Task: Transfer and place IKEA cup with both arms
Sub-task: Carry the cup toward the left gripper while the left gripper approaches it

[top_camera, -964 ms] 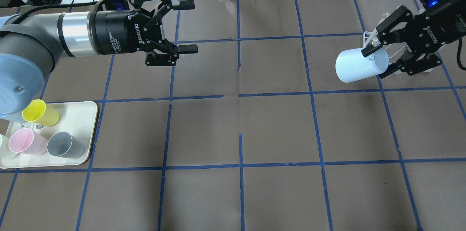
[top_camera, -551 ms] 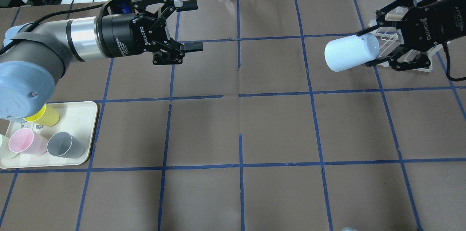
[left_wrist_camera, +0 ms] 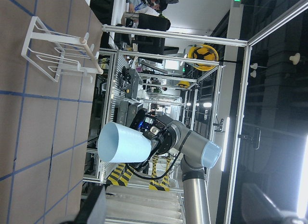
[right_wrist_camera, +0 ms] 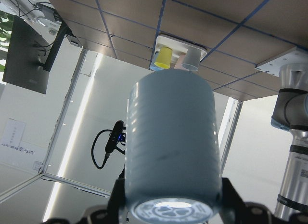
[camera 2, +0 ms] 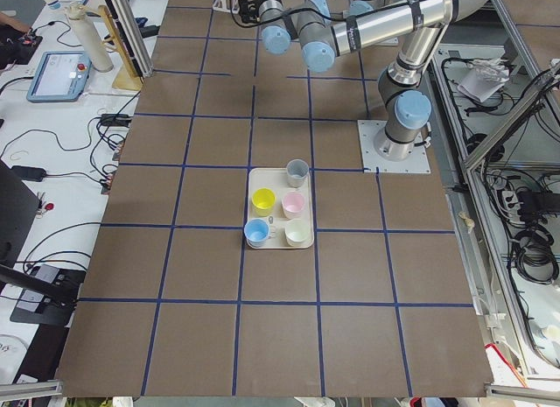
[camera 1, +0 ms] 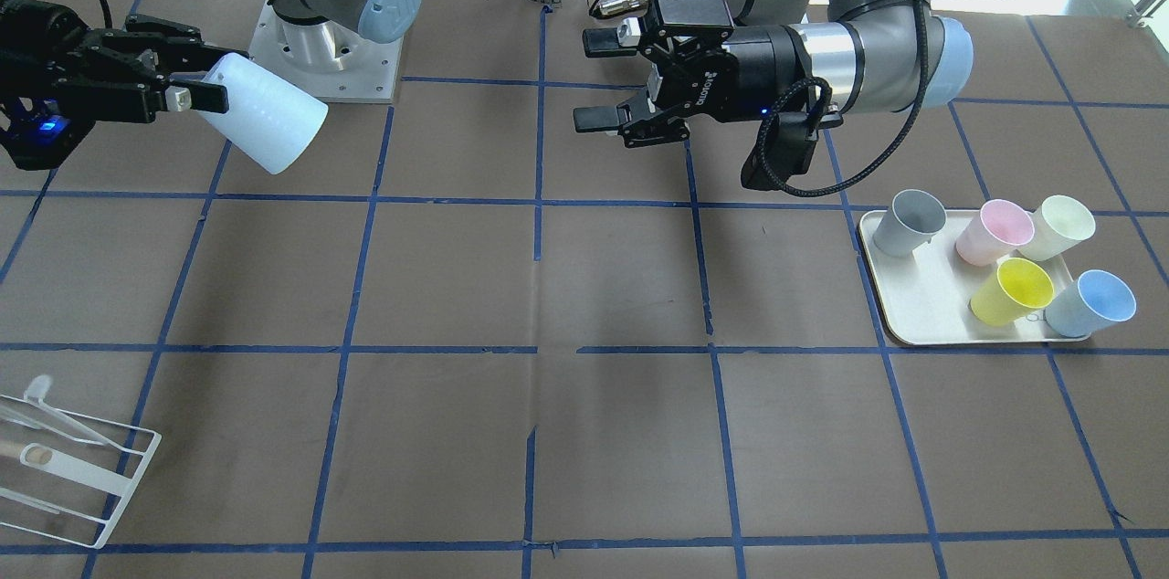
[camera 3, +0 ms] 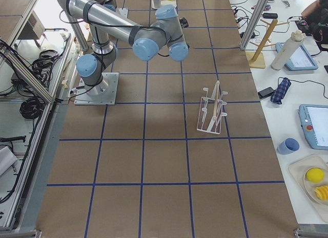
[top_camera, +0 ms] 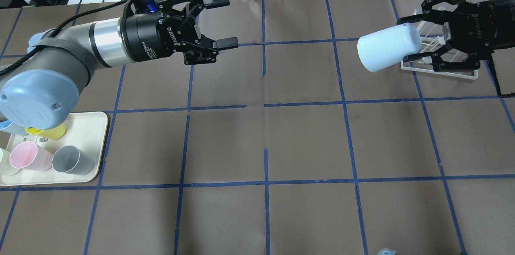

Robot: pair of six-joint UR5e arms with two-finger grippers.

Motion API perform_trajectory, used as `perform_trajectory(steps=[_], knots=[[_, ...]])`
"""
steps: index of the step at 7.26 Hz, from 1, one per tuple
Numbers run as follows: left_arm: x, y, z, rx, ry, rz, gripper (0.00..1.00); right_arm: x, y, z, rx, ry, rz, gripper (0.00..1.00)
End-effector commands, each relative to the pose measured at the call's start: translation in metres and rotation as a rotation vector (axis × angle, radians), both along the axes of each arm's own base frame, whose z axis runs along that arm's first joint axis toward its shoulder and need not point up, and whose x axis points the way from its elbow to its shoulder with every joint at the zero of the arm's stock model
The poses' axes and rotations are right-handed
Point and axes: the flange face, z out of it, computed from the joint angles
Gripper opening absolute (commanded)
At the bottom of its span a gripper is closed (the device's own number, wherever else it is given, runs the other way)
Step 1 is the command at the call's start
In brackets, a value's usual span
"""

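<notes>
Lying sideways, the IKEA cup looks pale blue — tapered, ribbed.

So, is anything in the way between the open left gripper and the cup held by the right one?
Nothing visible. The IKEA cup, held sideways in the right gripper, faces the open left gripper with only air between. The white rack sits by the right gripper, outside that gap.
</notes>
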Motion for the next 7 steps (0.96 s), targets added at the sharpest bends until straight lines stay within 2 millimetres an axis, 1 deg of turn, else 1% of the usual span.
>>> perform_trajectory(steps=[1, 2, 3, 4, 5, 6, 7], knots=[[-0.013, -0.001, -0.017, -0.015, 0.007, -0.025, 1.00, 0.011, 0.003, 0.009, 0.054, -0.062, -0.056, 0.57], [-0.018, 0.000, -0.016, -0.017, 0.018, -0.030, 1.00, 0.019, 0.001, 0.011, 0.059, -0.078, -0.077, 0.58], [-0.027, 0.001, -0.009, -0.022, 0.074, -0.023, 1.00, 0.033, 0.002, 0.013, 0.076, -0.095, -0.075, 0.59], [-0.034, 0.003, -0.009, -0.025, 0.091, -0.032, 1.00, 0.052, 0.002, 0.015, 0.082, -0.100, -0.052, 0.59], [-0.037, 0.002, -0.010, -0.035, 0.092, -0.038, 1.00, 0.069, 0.002, 0.017, 0.095, -0.114, -0.054, 0.59], [-0.037, -0.001, -0.013, -0.029, 0.096, -0.036, 1.00, 0.078, 0.001, 0.018, 0.094, -0.115, -0.043, 0.62], [-0.039, -0.003, -0.015, -0.045, 0.104, -0.037, 1.00, 0.096, -0.001, 0.018, 0.089, -0.124, -0.045, 0.65]])
